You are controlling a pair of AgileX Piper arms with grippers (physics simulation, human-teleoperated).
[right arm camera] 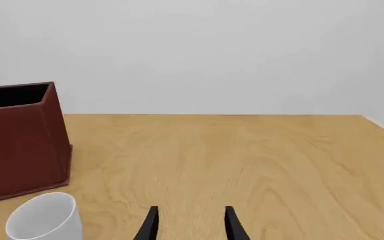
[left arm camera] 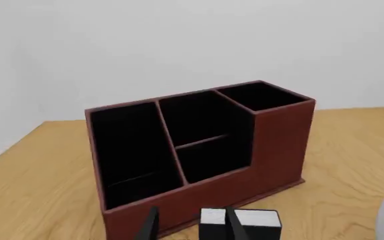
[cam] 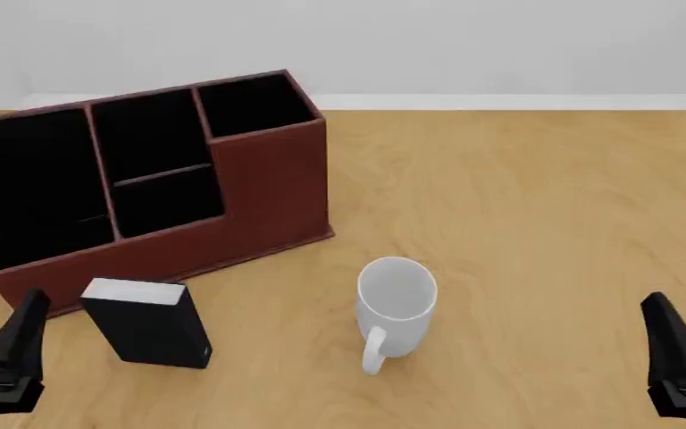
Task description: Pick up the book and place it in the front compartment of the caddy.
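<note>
Upright book (cam: 146, 326) beside caddy (cam: 265, 192)

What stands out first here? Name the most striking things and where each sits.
The big red-brown caddy dominates the far left of the table, its black-lined compartments open on top. Just in front of it stands the black book, white page edge up, apart from the caddy. To the book's right sits a white mug, handle toward the arms; both grippers wait at the near edge, jaws open and holding nothing.
</note>
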